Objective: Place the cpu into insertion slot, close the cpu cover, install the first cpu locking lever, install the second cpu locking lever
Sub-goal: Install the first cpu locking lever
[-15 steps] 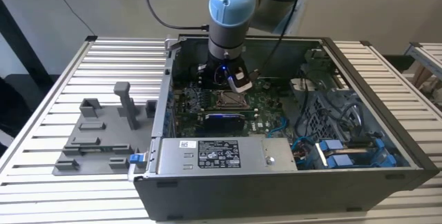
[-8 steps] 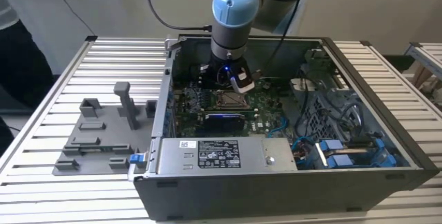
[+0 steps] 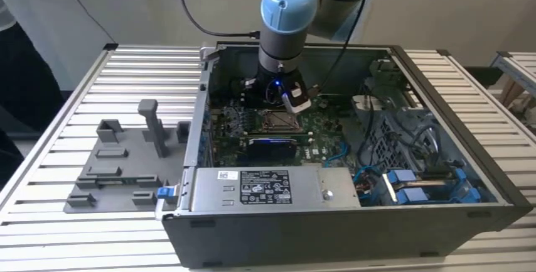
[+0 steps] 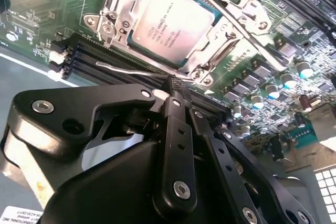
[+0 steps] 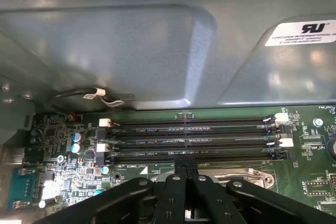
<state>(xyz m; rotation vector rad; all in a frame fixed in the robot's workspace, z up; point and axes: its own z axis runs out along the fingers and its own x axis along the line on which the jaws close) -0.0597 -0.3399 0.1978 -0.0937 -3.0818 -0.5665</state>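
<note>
Gripper [image 4: 176, 83], closed together, hangs vertically inside the computer case [image 3: 335, 228], its tip just beside the seated cpu [image 4: 170, 22].

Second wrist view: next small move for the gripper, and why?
Probably ease the shut gripper down onto the thin locking lever at its tip. The cpu sits framed by the cpu cover, while that lever's free end looks unlatched.
</note>
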